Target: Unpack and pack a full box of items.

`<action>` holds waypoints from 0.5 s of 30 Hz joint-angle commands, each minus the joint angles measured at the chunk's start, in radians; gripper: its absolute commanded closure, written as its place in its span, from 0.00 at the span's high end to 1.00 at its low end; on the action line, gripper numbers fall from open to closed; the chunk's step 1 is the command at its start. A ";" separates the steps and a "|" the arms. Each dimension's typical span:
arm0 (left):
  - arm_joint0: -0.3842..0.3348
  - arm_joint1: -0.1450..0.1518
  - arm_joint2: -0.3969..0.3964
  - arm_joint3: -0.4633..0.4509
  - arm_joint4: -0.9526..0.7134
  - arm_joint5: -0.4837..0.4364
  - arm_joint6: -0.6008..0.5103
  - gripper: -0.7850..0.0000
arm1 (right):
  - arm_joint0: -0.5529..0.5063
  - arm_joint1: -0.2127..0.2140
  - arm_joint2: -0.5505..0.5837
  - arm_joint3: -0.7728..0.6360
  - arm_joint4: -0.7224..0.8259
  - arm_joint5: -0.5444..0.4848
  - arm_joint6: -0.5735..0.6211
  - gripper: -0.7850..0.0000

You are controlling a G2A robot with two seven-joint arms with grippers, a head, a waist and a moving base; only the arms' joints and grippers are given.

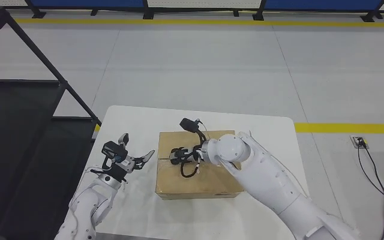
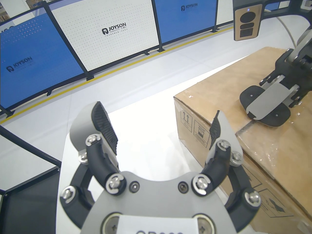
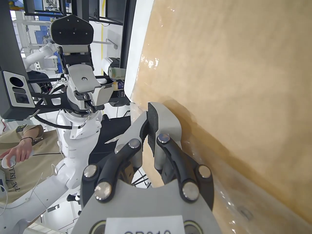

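A closed brown cardboard box [image 1: 198, 180] sits in the middle of the white table [image 1: 132, 126], with clear tape [image 2: 265, 144] along its top seam. My right gripper [image 1: 175, 156] lies flat on the box top near its left edge, fingers shut [image 3: 148, 115] against the cardboard [image 3: 219, 62]. The left wrist view shows it [image 2: 265, 109] pressed flat on the lid. My left gripper [image 1: 143, 161] hovers over the table just left of the box, open [image 2: 160, 127] with nothing between its fingers, one fingertip close to the box's side wall [image 2: 192, 125].
A black metal frame [image 1: 36, 114] stands close beside the table's left edge. Bare tabletop lies left of and behind the box. The right arm [image 1: 270, 174] crosses the table's right half.
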 commanded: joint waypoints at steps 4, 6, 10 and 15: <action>-0.006 0.000 0.005 0.005 0.002 -0.003 0.003 1.00 | -0.067 0.037 0.073 -0.076 -0.044 0.031 0.009 0.00; -0.008 -0.001 0.008 0.008 0.002 -0.005 0.004 1.00 | -0.095 0.052 0.106 -0.107 -0.062 0.041 0.003 0.00; -0.011 -0.001 0.013 0.012 0.005 -0.007 0.005 1.00 | -0.144 0.076 0.161 -0.161 -0.103 0.077 -0.002 0.00; -0.013 -0.001 0.014 0.015 0.004 -0.009 0.008 1.00 | -0.189 0.098 0.219 -0.200 -0.138 0.110 -0.006 0.00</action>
